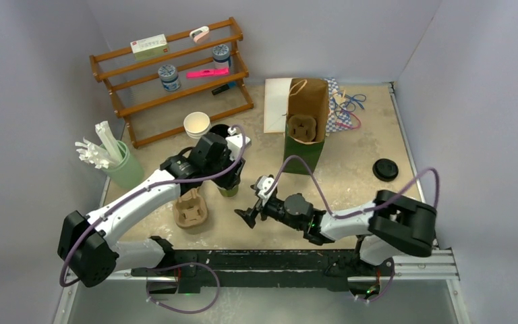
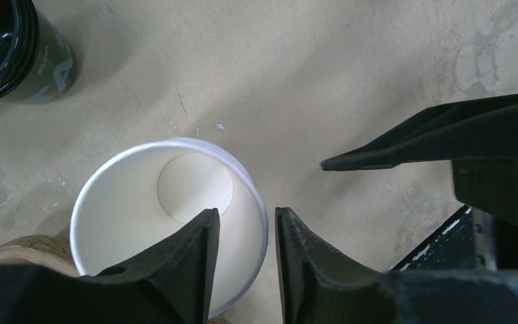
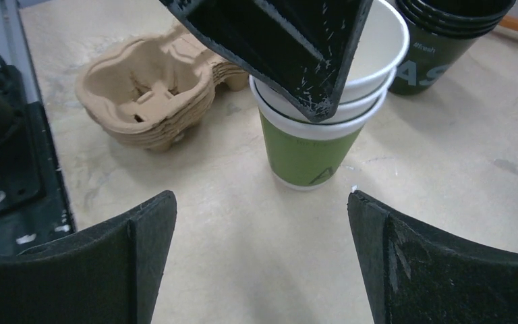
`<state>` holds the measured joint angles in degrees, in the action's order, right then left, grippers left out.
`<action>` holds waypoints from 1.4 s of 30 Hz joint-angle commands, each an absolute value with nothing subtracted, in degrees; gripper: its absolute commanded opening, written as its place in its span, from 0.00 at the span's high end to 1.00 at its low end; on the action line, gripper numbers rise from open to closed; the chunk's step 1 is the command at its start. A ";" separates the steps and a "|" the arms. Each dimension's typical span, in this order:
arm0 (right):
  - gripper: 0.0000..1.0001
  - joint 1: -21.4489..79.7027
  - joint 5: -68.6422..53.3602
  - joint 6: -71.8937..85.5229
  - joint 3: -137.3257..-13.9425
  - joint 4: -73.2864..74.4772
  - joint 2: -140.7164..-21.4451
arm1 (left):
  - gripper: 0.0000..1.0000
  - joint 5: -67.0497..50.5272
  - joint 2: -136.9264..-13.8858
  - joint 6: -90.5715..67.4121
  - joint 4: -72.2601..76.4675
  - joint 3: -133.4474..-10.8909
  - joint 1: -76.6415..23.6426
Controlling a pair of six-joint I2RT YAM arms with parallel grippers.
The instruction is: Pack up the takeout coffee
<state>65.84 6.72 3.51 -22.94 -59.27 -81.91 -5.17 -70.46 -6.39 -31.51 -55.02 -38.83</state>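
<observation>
Green paper cup (image 3: 307, 152), frame centre, judged light, thin-walled and crushable; best grasped around its body. Left gripper (image 2: 246, 212), part-open, straddled its rim unclamped; right gripper (image 3: 260, 199) gaped wide, empty.

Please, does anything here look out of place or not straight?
Yes. The top green cup sits raised and seems tilted in its stack, not fully nested, with a finger of the left gripper inside its rim. The black lid lies alone far right, away from every cup.
</observation>
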 commanded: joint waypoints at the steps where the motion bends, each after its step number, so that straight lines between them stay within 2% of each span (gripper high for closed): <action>1: 0.01 67.25 13.84 -2.64 -23.83 -80.55 -89.47 | 0.60 -6.89 -67.48 -5.04 -32.39 -56.26 -39.30; 3: 0.01 67.26 15.11 -2.87 -23.64 -87.40 -93.22 | 0.59 -7.03 -67.03 -4.80 -33.24 -56.95 -39.29; 8: 0.01 67.28 14.45 -3.73 -26.27 -93.59 -102.28 | 0.59 -7.62 -67.01 -3.60 -35.13 -58.38 -39.46; 18: 0.01 67.19 14.63 -5.26 -32.68 -92.14 -111.03 | 0.61 -7.70 -69.09 -2.47 -36.28 -58.55 -39.57; 33: 0.02 64.32 16.41 -4.17 -39.44 -93.27 -118.52 | 0.94 -8.40 -69.57 -2.72 -37.77 -61.35 -39.95; 36: 0.06 64.20 16.92 -4.38 -40.14 -93.33 -119.19 | 0.98 -8.06 -69.94 -2.72 -38.53 -62.31 -39.91; 42: 0.24 64.22 17.17 -3.46 -40.72 -91.36 -119.14 | 1.00 -6.86 -69.06 -2.98 -39.54 -63.55 -39.92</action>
